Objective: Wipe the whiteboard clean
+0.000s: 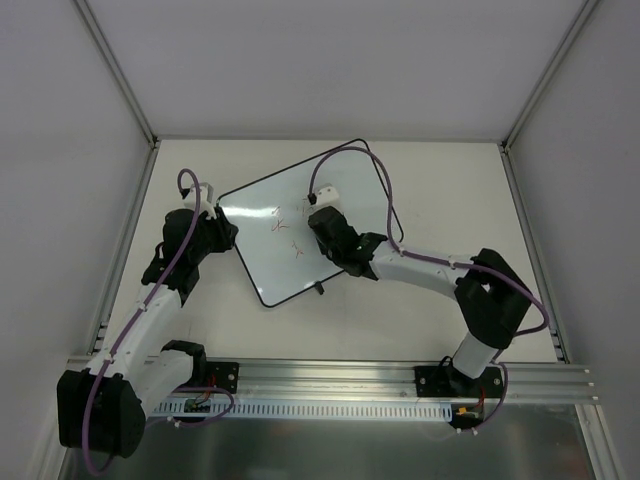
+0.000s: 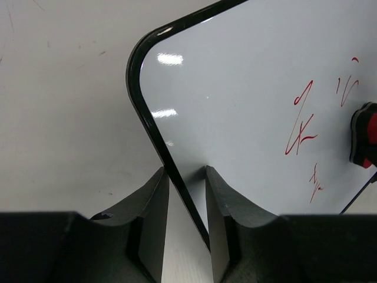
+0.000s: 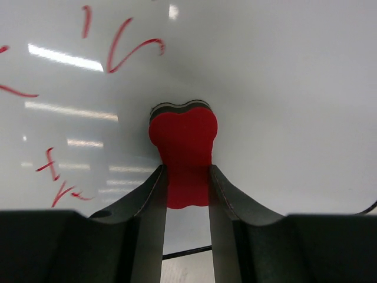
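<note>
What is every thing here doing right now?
whiteboard, tilted up, with writing on it.
red scribbles, not wiped off yet.
eraser, pinched, its end against the whiteboard.
right gripper, shut on the eraser.
left gripper, slightly open, straddling the whiteboard's rim.

top cam: fixed high above the table's (image 1: 450, 190) near edge, faces down, takes in the whole top from far off.
left wrist: sits on the left gripper (image 2: 187, 177), really close, at the whiteboard (image 2: 253, 106) corner by the table's left edge.
right wrist: on the right gripper (image 3: 186, 174), nose-down over mid-board.
shared: all three catch the red scribbles (image 1: 280, 226); left wrist glimpses the red block (image 2: 365, 134) too.
</note>
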Robot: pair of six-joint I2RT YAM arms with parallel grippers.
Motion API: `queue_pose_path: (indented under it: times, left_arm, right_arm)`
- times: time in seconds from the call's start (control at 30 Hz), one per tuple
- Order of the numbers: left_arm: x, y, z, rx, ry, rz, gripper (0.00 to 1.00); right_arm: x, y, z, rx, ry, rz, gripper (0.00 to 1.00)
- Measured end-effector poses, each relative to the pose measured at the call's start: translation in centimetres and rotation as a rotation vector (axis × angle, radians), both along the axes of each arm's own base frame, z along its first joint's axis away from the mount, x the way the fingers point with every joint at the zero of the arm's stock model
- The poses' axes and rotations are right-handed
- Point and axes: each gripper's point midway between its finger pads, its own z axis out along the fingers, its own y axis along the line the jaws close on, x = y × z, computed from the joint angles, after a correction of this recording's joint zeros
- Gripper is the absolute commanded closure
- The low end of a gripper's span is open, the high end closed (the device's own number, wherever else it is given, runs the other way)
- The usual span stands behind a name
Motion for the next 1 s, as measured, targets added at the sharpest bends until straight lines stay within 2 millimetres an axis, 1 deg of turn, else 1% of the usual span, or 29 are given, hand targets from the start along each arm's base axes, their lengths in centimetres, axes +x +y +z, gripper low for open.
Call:
queue_pose_path:
  times: [0.1, 0.23, 0.27, 0.3, 0.4, 0.43, 0.53, 0.6, 0.67, 0.77, 0.8, 0.87, 1.0]
  left_arm:
    - [-0.1, 0.1, -0.1, 0.001, 0.001, 0.002, 1.00]
    - [-0.3, 0.1, -0.2, 0.003, 0.001, 0.005, 1.00]
    - [-0.3, 0.1, -0.2, 0.003, 0.001, 0.006, 1.00]
    - [-0.3, 0.2, -0.2, 0.004, 0.001, 0.007, 1.00]
    - [-0.3, 0.2, -0.2, 0.005, 0.002, 0.009, 1.00]
    - [-0.3, 0.2, -0.2, 0.005, 0.003, 0.009, 1.00]
    - [-0.3, 0.2, -0.3, 0.006, 0.002, 0.011, 1.00]
    - [-0.5, 0.2, -0.4, 0.008, 0.002, 0.010, 1.00]
    - [-0.5, 0.2, -0.4, 0.008, 0.001, 0.011, 1.00]
    - [-0.5, 0.2, -0.4, 0.008, 0.000, 0.011, 1.00]
    - [-0.5, 0.2, -0.4, 0.008, 0.000, 0.010, 1.00]
    - [-0.5, 0.2, -0.4, 0.008, -0.002, 0.010, 1.00]
    - [-0.5, 0.2, -0.2, 0.007, -0.006, 0.009, 1.00]
  right_arm:
    - [-1.5, 2.0, -0.5, -0.017, -0.005, 0.046, 1.00]
    - [-4.4, 6.7, -0.6, -0.016, -0.012, 0.150, 1.00]
    - [-4.9, 7.6, -0.7, -0.012, -0.012, 0.168, 1.00]
    - [-5.9, 9.0, -0.9, -0.007, -0.010, 0.197, 1.00]
    - [-7.2, 10.6, -1.2, 0.007, -0.003, 0.229, 1.00]
    - [-7.4, 10.9, -1.3, 0.011, -0.002, 0.232, 1.00]
    - [-7.3, 10.7, -1.3, 0.025, -0.002, 0.213, 1.00]
    - [-7.2, 10.2, -1.3, 0.040, -0.006, 0.195, 1.00]
    - [-6.9, 8.7, -1.6, 0.038, -0.009, 0.161, 1.00]
    - [-5.5, 4.9, -1.9, 0.012, -0.018, 0.079, 1.00]
    - [-4.7, 3.3, -1.9, 0.002, -0.022, 0.042, 1.00]
    - [-3.1, 0.8, -1.5, -0.018, -0.034, -0.019, 1.00]
    - [0.6, -3.5, -0.3, -0.072, -0.063, -0.119, 1.00]
